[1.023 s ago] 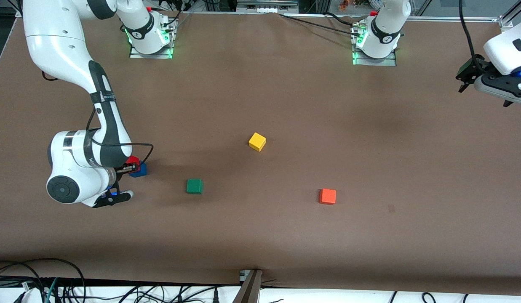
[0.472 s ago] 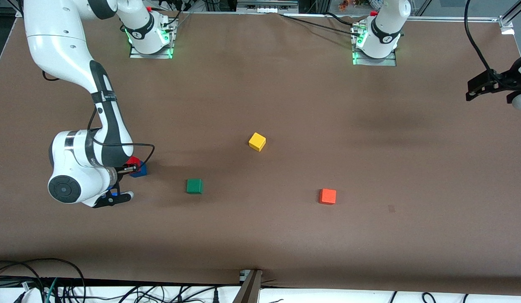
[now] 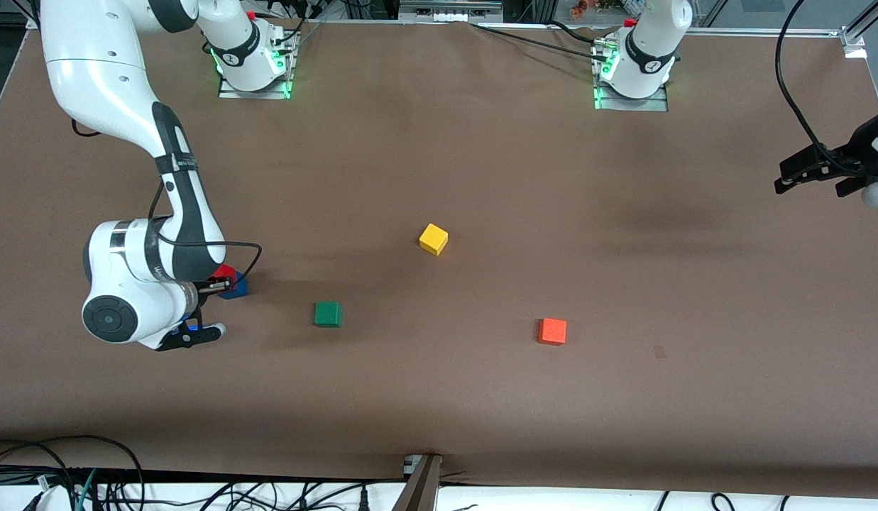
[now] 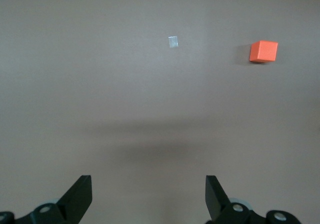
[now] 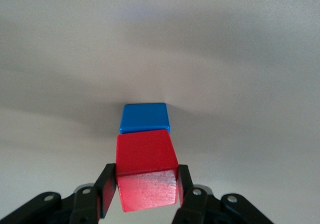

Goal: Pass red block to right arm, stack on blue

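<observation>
My right gripper (image 3: 222, 284) is shut on the red block (image 3: 224, 271) at the right arm's end of the table. In the right wrist view the fingers (image 5: 108, 181) clamp the red block (image 5: 146, 169) on two sides, right over the blue cube (image 5: 145, 117). The blue cube (image 3: 237, 287) sits on the table under it. I cannot tell whether the two blocks touch. My left gripper (image 3: 808, 184) is open and empty, up over the left arm's end of the table. It also shows in the left wrist view (image 4: 147, 186).
A green cube (image 3: 328, 314), a yellow cube (image 3: 433, 238) and an orange cube (image 3: 552, 331) lie apart on the brown table (image 3: 481, 397). The orange cube also shows in the left wrist view (image 4: 263, 51), beside a small pale patch (image 4: 173, 41).
The left arm has swung at its end of the table, and its gripper has turned and shifted. The right gripper with the red block has hardly moved.
</observation>
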